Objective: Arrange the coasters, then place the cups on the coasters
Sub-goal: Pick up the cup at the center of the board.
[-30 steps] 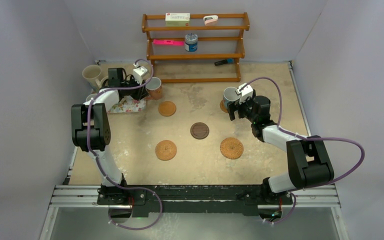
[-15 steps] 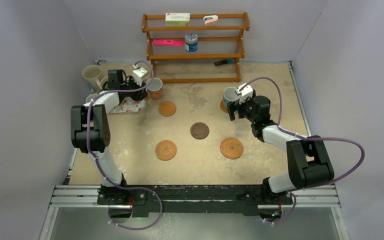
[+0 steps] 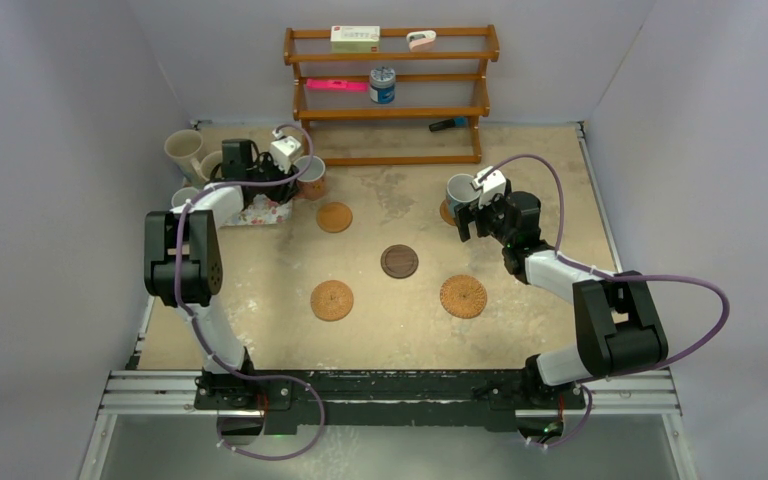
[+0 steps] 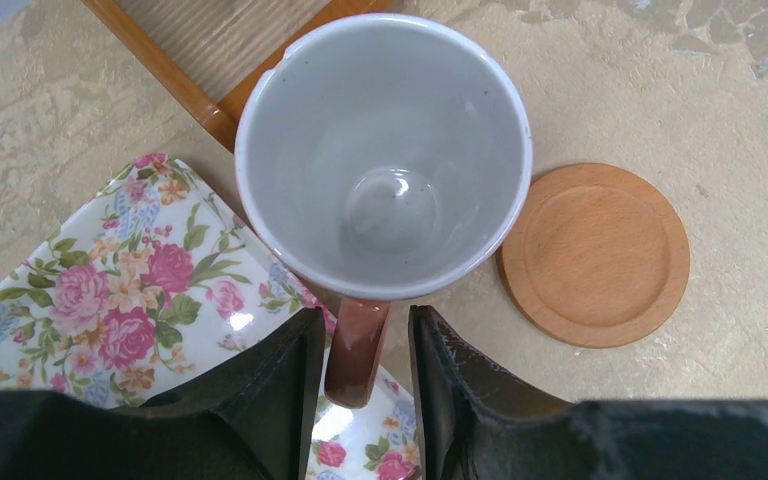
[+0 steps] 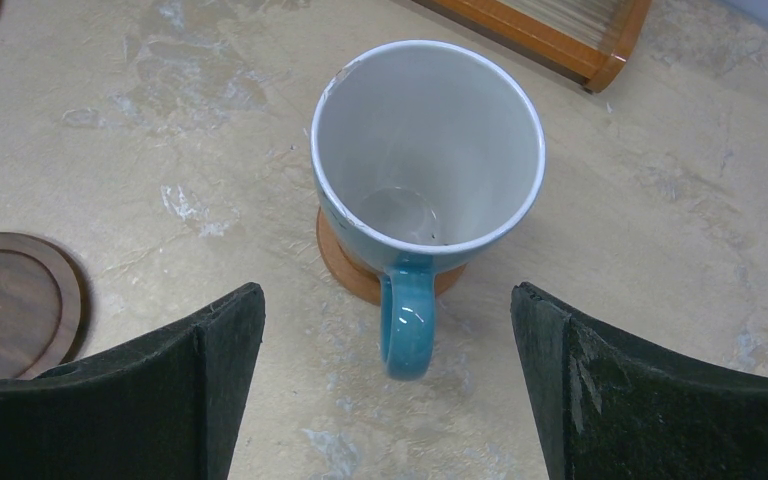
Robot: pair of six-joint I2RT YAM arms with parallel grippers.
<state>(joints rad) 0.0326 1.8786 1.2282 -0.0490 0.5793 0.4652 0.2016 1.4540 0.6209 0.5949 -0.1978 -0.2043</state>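
Observation:
An orange-brown cup (image 4: pixel 390 150) with a pale inside stands upright at the corner of the floral tray (image 4: pixel 90 280), next to a smooth tan coaster (image 4: pixel 595 255). My left gripper (image 4: pixel 365 320) straddles its handle, jaws slightly open, with a thin gap on the right side. From above, that cup (image 3: pixel 310 175) and the left gripper (image 3: pixel 290 170) are at the back left. A light blue cup (image 5: pixel 425 140) sits on a tan coaster (image 5: pixel 345 265). My right gripper (image 5: pixel 385 300) stands wide open in front of its handle, touching nothing. A dark coaster (image 3: pixel 399 261) and two woven coasters (image 3: pixel 331 300) (image 3: pixel 463 296) lie bare.
A cream cup (image 3: pixel 182 150) and a small pale cup (image 3: pixel 185 195) stand at the far left beside the tray (image 3: pixel 260 212). A wooden shelf (image 3: pixel 390 90) with a tin can (image 3: pixel 382 85) lines the back wall.
The left jaws have eased apart from the brown handle, and the left wrist has shifted slightly right. The right arm and the blue cup have not moved.

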